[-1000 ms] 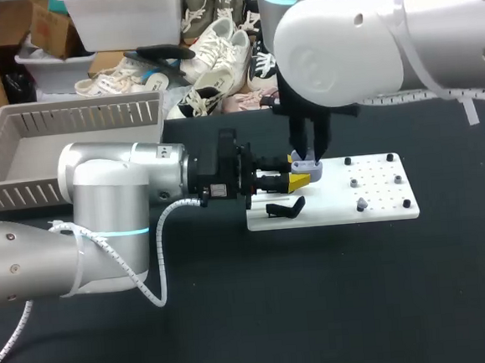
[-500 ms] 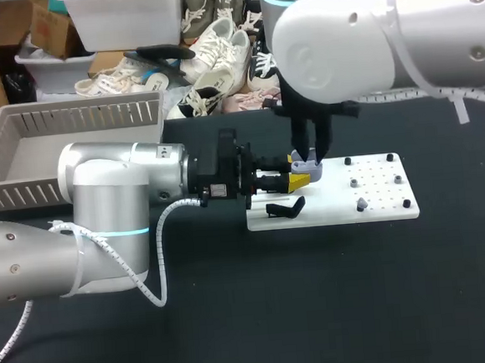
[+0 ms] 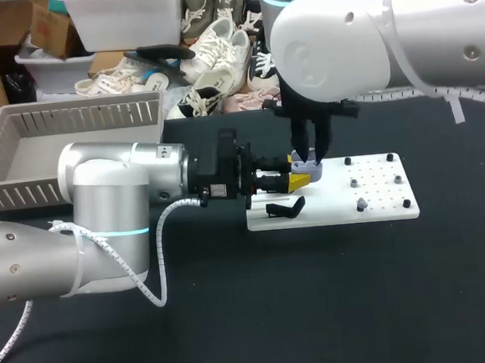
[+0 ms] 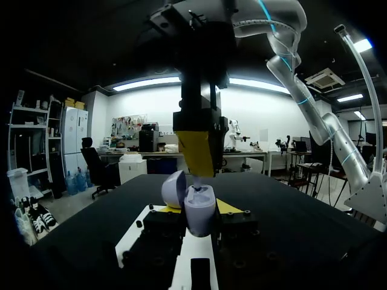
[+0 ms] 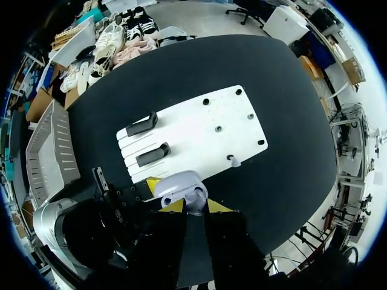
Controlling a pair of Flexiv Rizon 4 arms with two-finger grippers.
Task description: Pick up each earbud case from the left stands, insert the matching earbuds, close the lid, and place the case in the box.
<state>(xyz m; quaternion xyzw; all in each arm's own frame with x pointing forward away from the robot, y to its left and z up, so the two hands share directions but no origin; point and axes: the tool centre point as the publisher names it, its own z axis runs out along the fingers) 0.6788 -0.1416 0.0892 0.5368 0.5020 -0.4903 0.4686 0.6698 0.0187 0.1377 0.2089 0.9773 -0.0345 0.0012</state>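
Observation:
My left gripper [image 3: 298,180] holds a lavender earbud case [image 3: 309,167] by its sides above the white board [image 3: 383,210], left of its middle. In the left wrist view the case [image 4: 198,212] stands upright between my fingers, its lid [image 4: 173,188] tipped open. My right gripper [image 3: 312,154] points straight down into the open case, its yellow tips [image 4: 196,158] close together on a small pale earbud [image 5: 195,207]. A second small earbud [image 3: 361,203] sits on a peg of the board. The earbud itself is mostly hidden by the fingers.
Two black stands [image 5: 142,125] [image 5: 152,154] lie on the board's left part, with several black pegs [image 3: 348,161] to their right. A grey slatted box [image 3: 22,157] stands at the table's far left. Dark table surface surrounds the board.

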